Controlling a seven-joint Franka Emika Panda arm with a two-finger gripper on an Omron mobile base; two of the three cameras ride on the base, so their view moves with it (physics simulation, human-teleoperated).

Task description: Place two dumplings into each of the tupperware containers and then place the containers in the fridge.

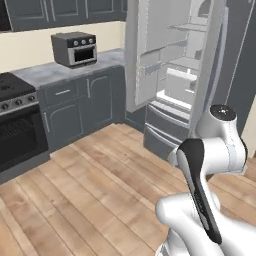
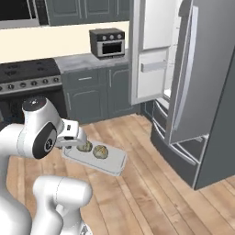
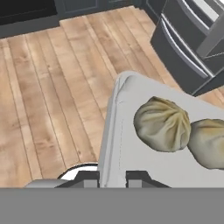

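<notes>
The gripper (image 2: 73, 141) is clamped on the rim of a container (image 2: 112, 161) carrying two dumplings (image 2: 100, 151), held in the air above bare wood floor (image 2: 137, 193), near the fridge (image 2: 202, 92). The fridge doors stand open, and the door nearest the container juts between it and the shelves. Left of the fridge, a toaster oven (image 1: 75, 48) sits on the counter (image 1: 45, 74). In the hand view the second dumpling (image 3: 209, 143) is cut off at the frame edge.

No readable text, labels, brands or numbers anywhere; toaster oven (image 1: 75, 48) dials bear no legible markings.
</notes>
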